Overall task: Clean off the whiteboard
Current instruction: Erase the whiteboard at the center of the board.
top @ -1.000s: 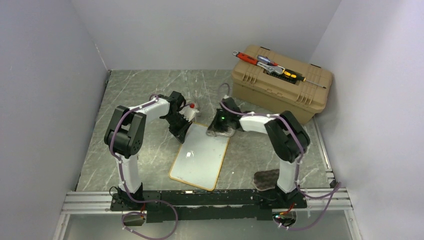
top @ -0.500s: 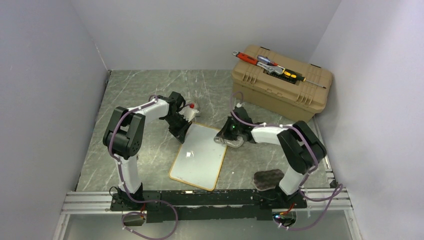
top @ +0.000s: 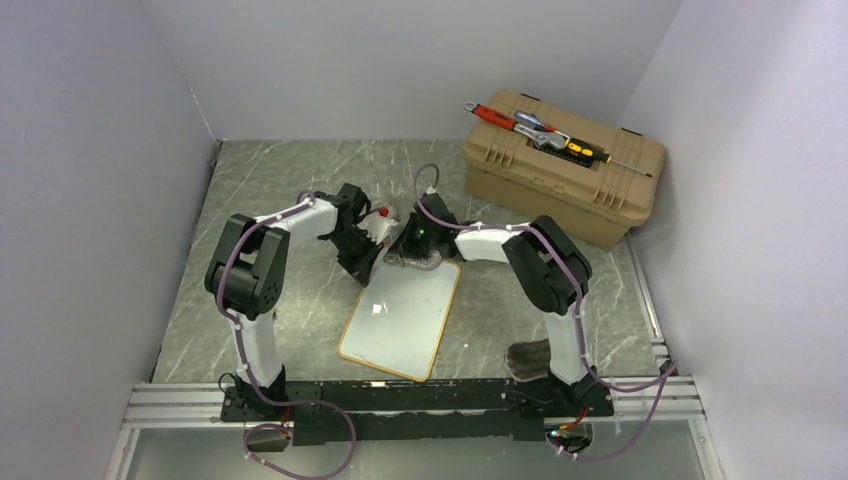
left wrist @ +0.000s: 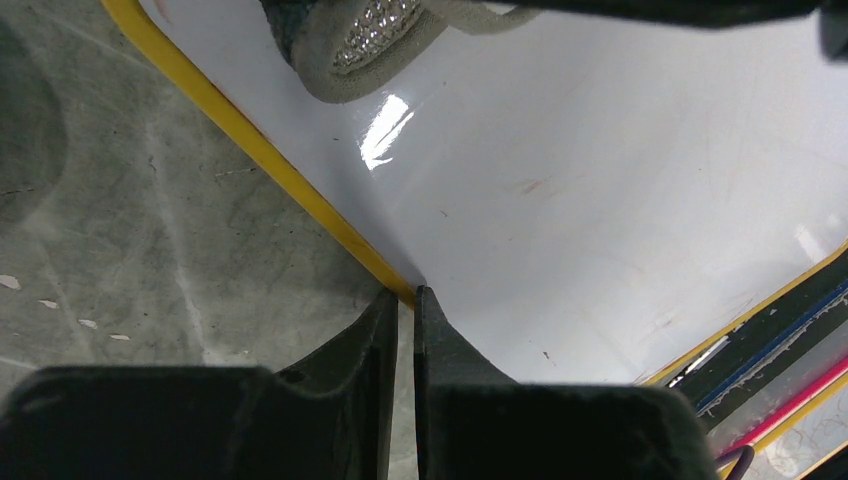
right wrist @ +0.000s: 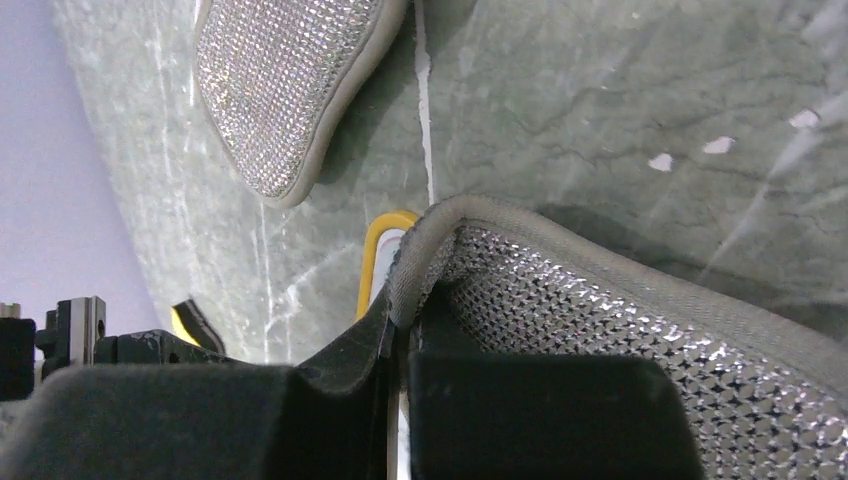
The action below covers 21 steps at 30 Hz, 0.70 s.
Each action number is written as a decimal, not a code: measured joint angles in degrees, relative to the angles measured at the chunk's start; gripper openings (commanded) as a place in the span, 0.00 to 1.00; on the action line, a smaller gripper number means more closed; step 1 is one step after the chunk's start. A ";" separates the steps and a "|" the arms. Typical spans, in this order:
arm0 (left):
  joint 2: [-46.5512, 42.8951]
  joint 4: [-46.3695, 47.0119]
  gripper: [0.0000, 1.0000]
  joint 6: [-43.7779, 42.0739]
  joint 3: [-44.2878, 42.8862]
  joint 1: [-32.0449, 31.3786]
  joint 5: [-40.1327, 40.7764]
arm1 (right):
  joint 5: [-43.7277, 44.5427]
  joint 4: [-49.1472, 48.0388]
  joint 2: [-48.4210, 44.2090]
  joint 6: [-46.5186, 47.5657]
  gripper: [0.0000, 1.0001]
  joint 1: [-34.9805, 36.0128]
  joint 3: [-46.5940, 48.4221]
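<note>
The whiteboard (left wrist: 600, 200) ahead of the left gripper (left wrist: 406, 296) is glossy white and smooth enough to mirror a lamp, with faint scuffs. Its thin frame looks like yellow plastic. That gripper's 2 fingers (left wrist: 340, 350) are matt black plastic. Pinched in the right gripper (right wrist: 400, 322), the pad (right wrist: 620, 340) is sparkling silver-grey mesh cloth with a soft, felt-like grey hem. Beneath both grippers the table (top: 270, 180) looks like grey-green marble, smooth and dully shiny. Beyond the right gripper, the toolbox (top: 540, 185) is matt tan plastic.
</note>
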<state>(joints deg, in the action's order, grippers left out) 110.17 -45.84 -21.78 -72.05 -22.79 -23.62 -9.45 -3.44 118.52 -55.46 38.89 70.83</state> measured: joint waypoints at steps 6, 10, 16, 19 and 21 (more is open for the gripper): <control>-0.79 1.01 0.03 -0.20 0.96 0.00 0.00 | -1.66 -7.96 -6.73 -2.89 0.00 -3.26 -14.01; -1.18 1.55 0.03 -0.26 1.46 0.00 -0.04 | -0.74 -8.39 -15.43 -3.26 0.00 -6.82 -24.06; -1.29 1.70 0.03 -0.63 1.62 0.00 -0.09 | 3.04 -4.70 -8.15 -4.09 0.00 -2.03 -13.16; -1.31 1.70 0.03 -0.98 1.66 0.04 -0.20 | 4.11 -4.11 -1.20 -4.61 0.00 1.62 -3.26; -1.38 1.70 0.03 -1.01 1.79 0.35 -0.59 | 5.07 -4.37 0.50 -5.44 0.00 2.93 -1.14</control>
<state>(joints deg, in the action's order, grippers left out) 108.79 -44.14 -22.79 -70.26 -22.44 -24.21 -4.38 -7.81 119.02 -60.90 41.82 69.69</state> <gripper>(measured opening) 0.141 0.038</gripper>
